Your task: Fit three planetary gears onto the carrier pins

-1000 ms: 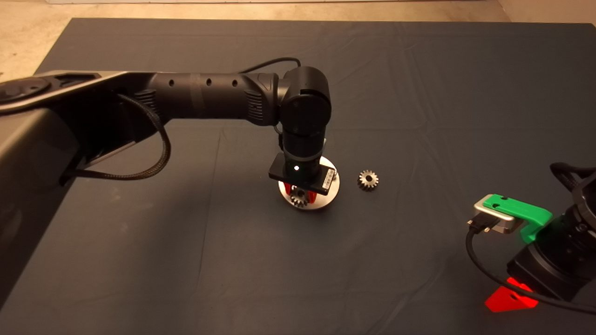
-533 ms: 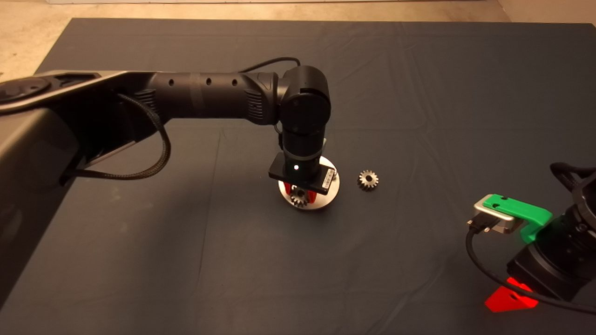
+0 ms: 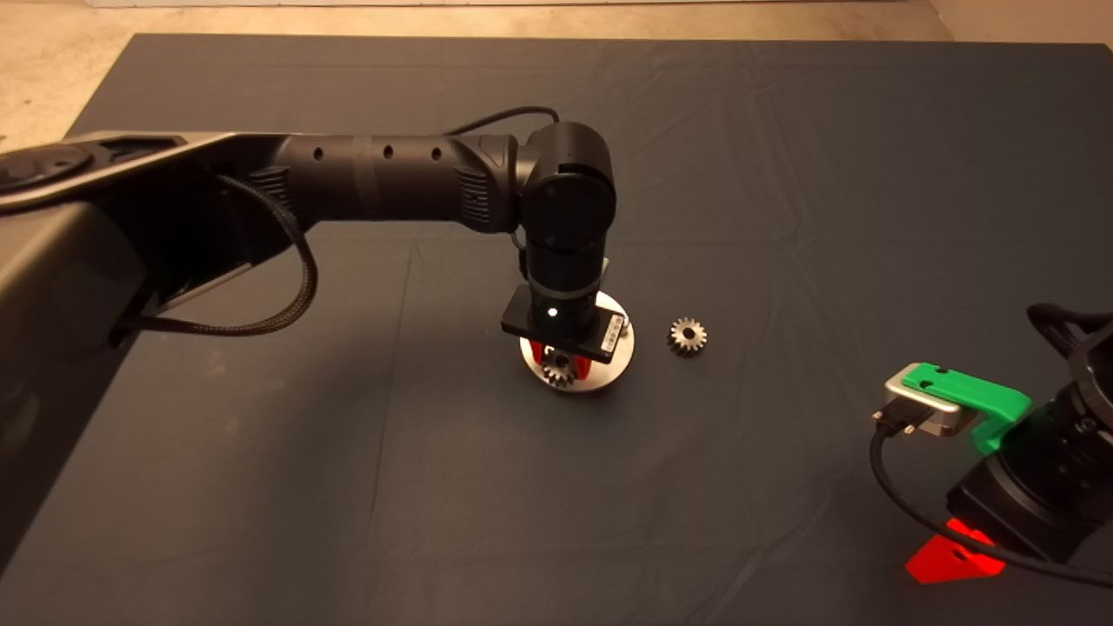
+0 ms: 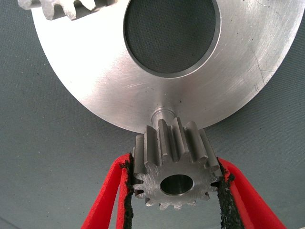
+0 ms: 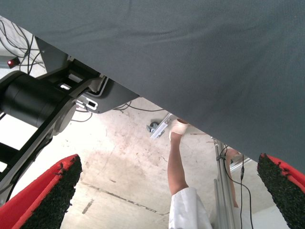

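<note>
My left gripper is shut on a small silvery gear, its black pads pressing the teeth on both sides. The gear hangs at the near rim of the flat silver disc. One short carrier pin stands bare just beyond it. Another gear sits at the disc's far rim. In the head view the left gripper is over the disc, and a loose gear lies on the mat to the disc's right. The other pins are hidden.
My right gripper waits at the mat's lower right corner, fingers wide apart. Its wrist view shows the mat's edge, floor, cables and a person's leg. The left arm spans the mat's left half.
</note>
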Controlling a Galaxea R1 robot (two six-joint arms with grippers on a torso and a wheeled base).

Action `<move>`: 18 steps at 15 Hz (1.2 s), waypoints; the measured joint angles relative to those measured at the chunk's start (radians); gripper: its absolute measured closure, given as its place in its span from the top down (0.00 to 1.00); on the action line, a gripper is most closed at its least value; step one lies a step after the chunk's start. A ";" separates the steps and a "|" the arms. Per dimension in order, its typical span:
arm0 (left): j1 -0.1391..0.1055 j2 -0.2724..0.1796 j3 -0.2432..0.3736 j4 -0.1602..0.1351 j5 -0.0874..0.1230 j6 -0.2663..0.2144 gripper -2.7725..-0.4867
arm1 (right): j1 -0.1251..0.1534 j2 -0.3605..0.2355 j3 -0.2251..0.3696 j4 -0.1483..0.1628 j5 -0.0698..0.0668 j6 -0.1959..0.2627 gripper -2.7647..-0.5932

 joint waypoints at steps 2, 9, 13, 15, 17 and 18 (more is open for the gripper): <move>0.000 0.000 0.000 0.000 0.000 0.000 0.20 | 0.000 0.000 0.000 0.000 0.000 0.000 0.99; 0.000 0.000 0.000 0.000 0.000 0.000 0.20 | 0.000 0.000 0.000 0.000 0.000 0.000 0.99; 0.006 0.000 -0.008 0.016 -0.006 0.001 0.19 | 0.000 0.000 0.000 0.000 0.000 0.000 0.99; 0.008 0.000 -0.009 0.021 -0.007 0.001 0.19 | 0.000 0.000 0.000 0.000 0.000 0.000 0.99; 0.008 0.000 -0.009 0.023 -0.007 0.001 0.19 | 0.000 0.000 0.000 0.000 0.000 0.000 0.99; 0.008 0.000 -0.009 0.024 -0.007 0.001 0.19 | 0.000 0.000 0.000 0.000 0.000 0.000 0.99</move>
